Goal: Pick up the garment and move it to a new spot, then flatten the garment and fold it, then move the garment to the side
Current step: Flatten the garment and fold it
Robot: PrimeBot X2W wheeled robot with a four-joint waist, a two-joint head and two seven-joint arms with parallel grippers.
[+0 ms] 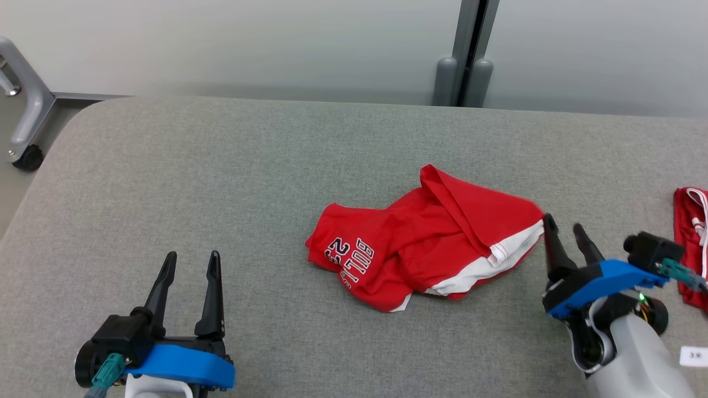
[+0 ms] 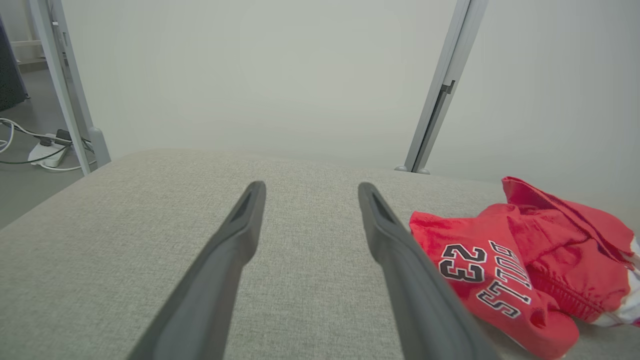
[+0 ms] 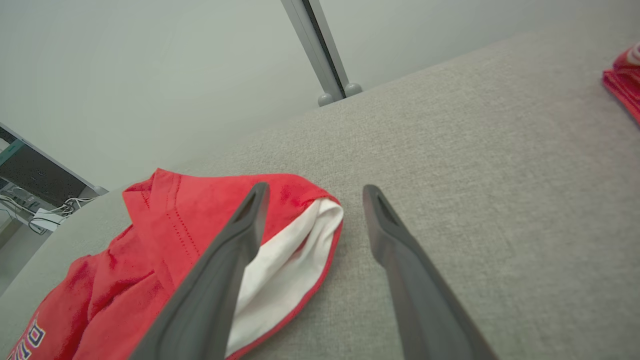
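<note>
Red garment (image 1: 426, 243) lies bunched, not yet flattened, at the middle of the grey table (image 1: 221, 166); right gripper (image 1: 563, 222), fingers spread and empty, sits just beside its white hem (image 1: 481, 271), apparently to draw it flat; left gripper (image 1: 193, 254), wide and empty, rests well apart.

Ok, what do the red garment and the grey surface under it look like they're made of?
Red garment: thin, matte jersey-type sports fabric, probably synthetic, judging by its limp folds, stitched hems and printed lettering.
Grey surface: matte woven upholstery cloth with a visible flecked weave; its rounded edge hints at padding, which I cannot confirm.
</note>
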